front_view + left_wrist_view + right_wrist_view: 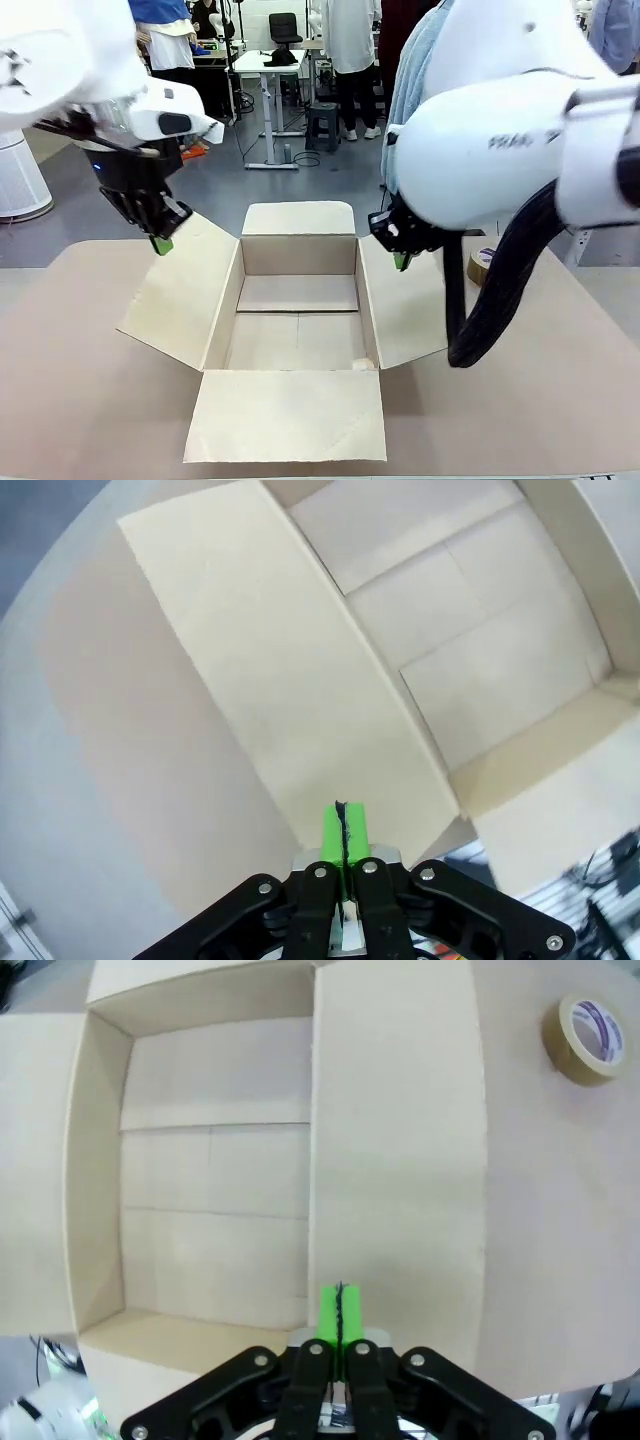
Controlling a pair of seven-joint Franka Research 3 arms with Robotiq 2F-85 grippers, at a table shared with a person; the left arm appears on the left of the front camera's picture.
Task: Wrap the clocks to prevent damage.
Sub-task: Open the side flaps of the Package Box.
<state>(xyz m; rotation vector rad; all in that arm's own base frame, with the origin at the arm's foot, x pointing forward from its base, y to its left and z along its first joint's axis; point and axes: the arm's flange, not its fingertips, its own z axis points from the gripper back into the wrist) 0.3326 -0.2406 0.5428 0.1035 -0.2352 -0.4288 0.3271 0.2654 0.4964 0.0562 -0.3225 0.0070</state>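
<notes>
Front view: an open cardboard box [297,320] sits on the table [80,400], 4 flaps spread. The left gripper [161,245] hangs above its left flap [185,295], the right gripper [401,262] above its right flap [405,310], with a tape roll [481,265] beyond

Left wrist view: green pads [332,835] pressed together, holding nothing

Right wrist view: its pads [329,1312] likewise together, empty

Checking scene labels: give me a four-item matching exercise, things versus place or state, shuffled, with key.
1. open tan cardboard box
2. roll of brown tape
3. left gripper, black with green pads
4. right gripper

A. shut, over the right flap
B. on the table beside the right flap
C. flaps spread, mid-table
D. shut, over the left flap

Pairs: 1-C, 2-B, 3-D, 4-A
</notes>
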